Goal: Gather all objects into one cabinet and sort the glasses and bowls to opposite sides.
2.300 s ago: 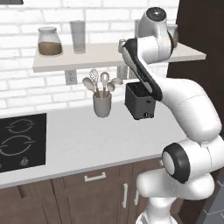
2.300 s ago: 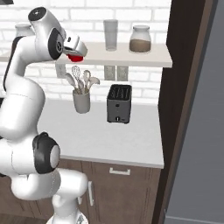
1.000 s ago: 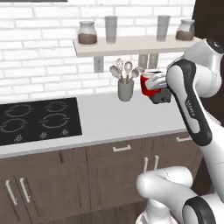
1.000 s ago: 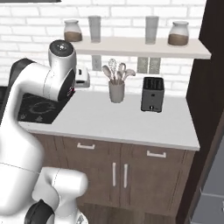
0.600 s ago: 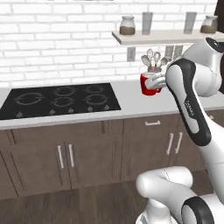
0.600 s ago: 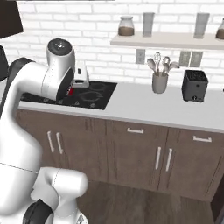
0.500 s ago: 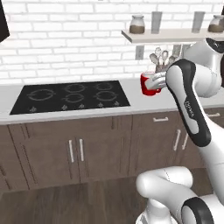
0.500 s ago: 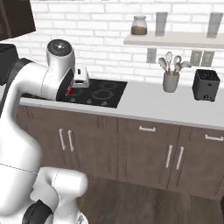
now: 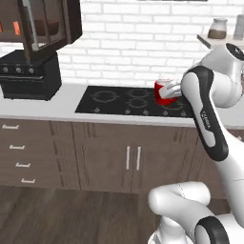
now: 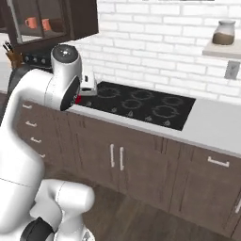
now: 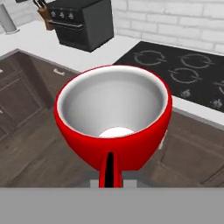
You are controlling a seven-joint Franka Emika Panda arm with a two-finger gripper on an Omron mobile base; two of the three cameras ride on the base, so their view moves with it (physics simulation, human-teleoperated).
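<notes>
Gripper (image 9: 172, 91) clasps the red cup (image 9: 164, 92) in the left base view, held in front of the hob (image 9: 136, 101); the cabinet (image 9: 45, 26) hangs upper left with a bowl (image 9: 46, 27) inside. Right base view: two orange mugs (image 10: 38, 23) sit in the cabinet (image 10: 52, 21). Hand view: the cup (image 11: 113, 114) faces us, mouth open, in front of the counter (image 11: 37, 43) edge.

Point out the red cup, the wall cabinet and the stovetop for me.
red cup (image 11: 114, 131): hand view, front of its red outer wall.
wall cabinet (image 9: 72, 21): left base view, dark right side panel.
stovetop (image 10: 141, 107): right base view, black surface between the burners.
</notes>
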